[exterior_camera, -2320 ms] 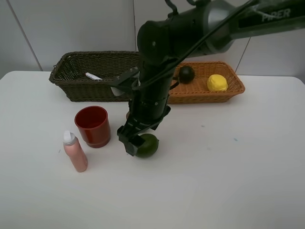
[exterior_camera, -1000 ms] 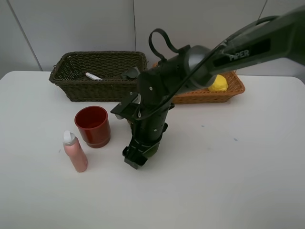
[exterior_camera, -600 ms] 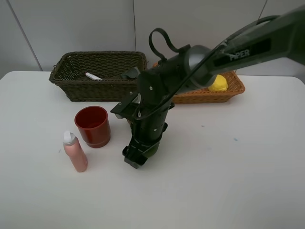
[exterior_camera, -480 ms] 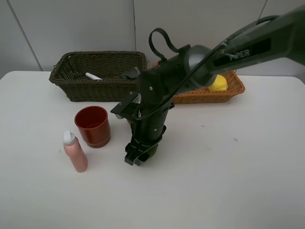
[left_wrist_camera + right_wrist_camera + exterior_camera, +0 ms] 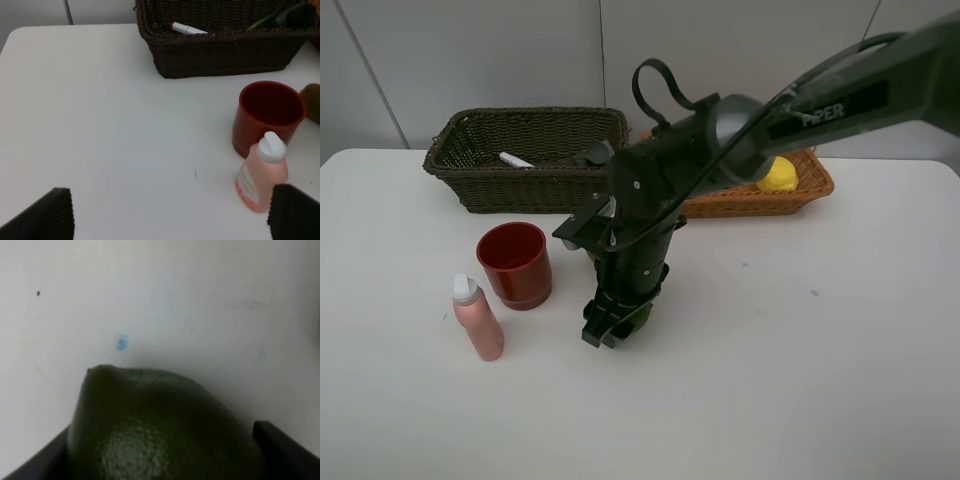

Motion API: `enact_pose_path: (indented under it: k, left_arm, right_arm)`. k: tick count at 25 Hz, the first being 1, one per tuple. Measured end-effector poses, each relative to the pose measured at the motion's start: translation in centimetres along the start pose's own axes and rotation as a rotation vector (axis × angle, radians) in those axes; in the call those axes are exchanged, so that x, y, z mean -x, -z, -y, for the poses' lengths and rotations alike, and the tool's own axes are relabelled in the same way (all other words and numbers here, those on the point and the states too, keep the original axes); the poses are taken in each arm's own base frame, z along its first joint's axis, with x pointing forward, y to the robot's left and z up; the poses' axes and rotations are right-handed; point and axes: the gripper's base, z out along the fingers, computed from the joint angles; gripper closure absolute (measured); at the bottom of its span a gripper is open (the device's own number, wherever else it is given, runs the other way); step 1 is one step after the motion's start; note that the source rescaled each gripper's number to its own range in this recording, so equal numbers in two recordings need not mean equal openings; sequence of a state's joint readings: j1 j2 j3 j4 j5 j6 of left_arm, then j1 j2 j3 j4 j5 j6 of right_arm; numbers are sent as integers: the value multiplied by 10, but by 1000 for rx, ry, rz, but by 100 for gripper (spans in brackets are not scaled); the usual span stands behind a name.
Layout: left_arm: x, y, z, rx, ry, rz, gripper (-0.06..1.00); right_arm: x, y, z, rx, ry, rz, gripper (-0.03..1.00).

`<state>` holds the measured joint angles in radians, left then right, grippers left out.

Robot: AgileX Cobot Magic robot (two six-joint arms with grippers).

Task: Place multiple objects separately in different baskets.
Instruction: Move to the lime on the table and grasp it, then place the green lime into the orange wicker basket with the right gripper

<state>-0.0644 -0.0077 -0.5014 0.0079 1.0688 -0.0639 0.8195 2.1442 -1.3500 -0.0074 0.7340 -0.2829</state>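
Exterior high: found right gripper [image 5: 613,327] down on white table [image 5: 800,380], closed around round green lime [image 5: 641,314], just beside red plastic cup [image 5: 515,262].
Left wrist: saw left gripper [image 5: 177,215] spread wide over table, holding nothing, near pink spray bottle [image 5: 261,175].
Right wrist: noted lime pressed between both jaws.

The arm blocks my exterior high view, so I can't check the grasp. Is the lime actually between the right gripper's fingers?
Observer: Yes. In the right wrist view, the right gripper has the lime between its fingers, one against each side.
Operator: Where's the left gripper? I can't see it.
Observer: The left gripper hangs open and empty, with the red cup and pink spray bottle ahead of it.
Operator: Anything hidden behind the arm?
Observer: A brown kiwi lies just beside the cup.
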Motion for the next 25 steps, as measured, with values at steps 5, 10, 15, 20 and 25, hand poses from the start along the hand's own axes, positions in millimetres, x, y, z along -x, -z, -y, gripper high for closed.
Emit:
enact_pose_path:
  k: [5,10,15,20,25]
  left_arm:
    - [0,0,0,0,0,0,-5]
    - [0,0,0,0,0,0,-5]
    - [0,0,0,0,0,0,-5]
    - [0,0,0,0,0,0,-5]
    - [0,0,0,0,0,0,-5]
  right_arm:
    - [-1,0,0,2,0,-6,31]
    - [-1,15,0,-4,2,3,31]
    - [-2,43,2,-29,17,30,31]
    - [-6,89,5,-88,14,87,31]
    - [-16,138,18,-204,-32,179,31]
